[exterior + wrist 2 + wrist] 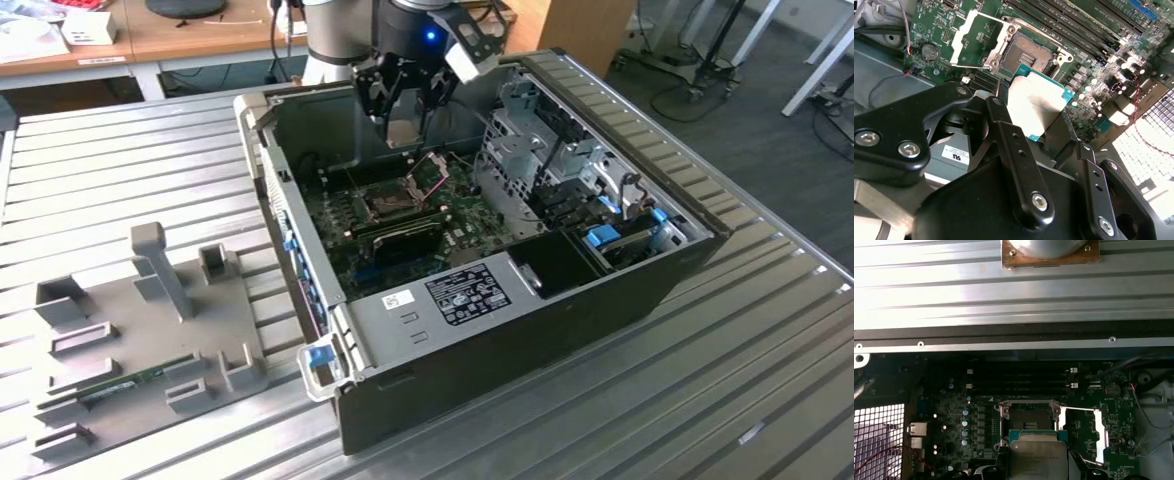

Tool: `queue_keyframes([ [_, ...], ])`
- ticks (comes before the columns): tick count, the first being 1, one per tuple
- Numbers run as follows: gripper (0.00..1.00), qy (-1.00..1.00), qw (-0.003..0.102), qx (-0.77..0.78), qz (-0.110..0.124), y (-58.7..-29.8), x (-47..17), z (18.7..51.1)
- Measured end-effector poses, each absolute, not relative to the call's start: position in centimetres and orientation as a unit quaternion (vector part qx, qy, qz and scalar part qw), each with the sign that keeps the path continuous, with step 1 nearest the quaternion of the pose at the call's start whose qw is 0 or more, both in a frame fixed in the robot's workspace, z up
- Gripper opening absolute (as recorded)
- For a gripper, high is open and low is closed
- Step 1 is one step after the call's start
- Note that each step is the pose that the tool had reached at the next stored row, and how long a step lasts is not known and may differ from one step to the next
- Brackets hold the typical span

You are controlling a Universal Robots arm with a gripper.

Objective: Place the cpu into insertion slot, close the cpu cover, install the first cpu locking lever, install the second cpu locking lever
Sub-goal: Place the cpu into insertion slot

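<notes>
Claw: clenched on the cpu, one black finger on each of two opposite edges. The dull metal lid faces the camera and the green substrate rim shows along the far edge. In the exterior view the claw hangs inside the open computer case with the cpu at its tip, clear of the board.

Insertion slot: bare, dark contact field exposed, not yet loaded. In the first wrist view the cpu sits just short of the slot. The two do not touch.

Cpu cover: swung open to one side of the slot, green board visible through its window.

Beyond these are the long black memory slots, then the case wall, then the ribbed metal bench carrying a grey fixture tray.

Risks, judged:
- The grip is on thin edges only, so a slip would drop the chip onto the contacts.
- Any tilt or offset at touchdown could bend contacts or leave the chip perched on the socket rim.
- Corner keying cannot be made out, and a wrong orientation would not seat.
- The open cover stands close beside the slot, so a finger could catch it.

Writing: a white label on the claw body, a large black-and-white sticker on the case's inner shroud, and faint markings on the cpu lid. None is legible enough to record.
</notes>
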State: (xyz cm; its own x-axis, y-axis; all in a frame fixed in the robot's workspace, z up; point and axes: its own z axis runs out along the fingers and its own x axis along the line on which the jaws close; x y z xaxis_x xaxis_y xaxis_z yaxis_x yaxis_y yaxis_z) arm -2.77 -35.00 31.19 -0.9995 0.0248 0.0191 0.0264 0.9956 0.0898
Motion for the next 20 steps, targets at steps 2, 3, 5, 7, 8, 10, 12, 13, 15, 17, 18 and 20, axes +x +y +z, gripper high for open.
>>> queue_keyframes([
  [2, 0.54, -0.999, 0.009, -0.013, -0.045, -35.0, -2.8, 31.0],
  [3, 0.54, -0.999, 0.009, -0.013, -0.045, -35.0, -2.9, 30.8],
  [5, 0.54, -0.999, 0.008, -0.013, -0.045, -35.0, -3.0, 30.5],
  [7, 0.54, -0.999, 0.008, -0.013, -0.045, -35.0, -3.1, 30.1],
  [8, 0.54, -0.999, 0.007, -0.013, -0.045, -35.0, -3.2, 30.0],
  [10, 0.54, -0.999, 0.007, -0.013, -0.045, -35.0, -3.2, 29.7],
  [12, 0.54, -0.999, 0.007, -0.013, -0.045, -35.0, -3.3, 29.4],
  [13, 0.54, -0.999, 0.007, -0.013, -0.045, -35.0, -3.3, 29.2],
  [15, 0.54, -0.999, 0.007, -0.013, -0.045, -35.0, -3.3, 28.9],
  [17, 0.54, -0.999, 0.007, -0.013, -0.045, -35.0, -3.4, 28.5],
  [18, 0.54, -0.999, 0.007, -0.013, -0.045, -35.0, -3.4, 28.3],
  [20, 0.54, -0.999, 0.007, -0.013, -0.045, -35.0, -3.4, 28.0],
])
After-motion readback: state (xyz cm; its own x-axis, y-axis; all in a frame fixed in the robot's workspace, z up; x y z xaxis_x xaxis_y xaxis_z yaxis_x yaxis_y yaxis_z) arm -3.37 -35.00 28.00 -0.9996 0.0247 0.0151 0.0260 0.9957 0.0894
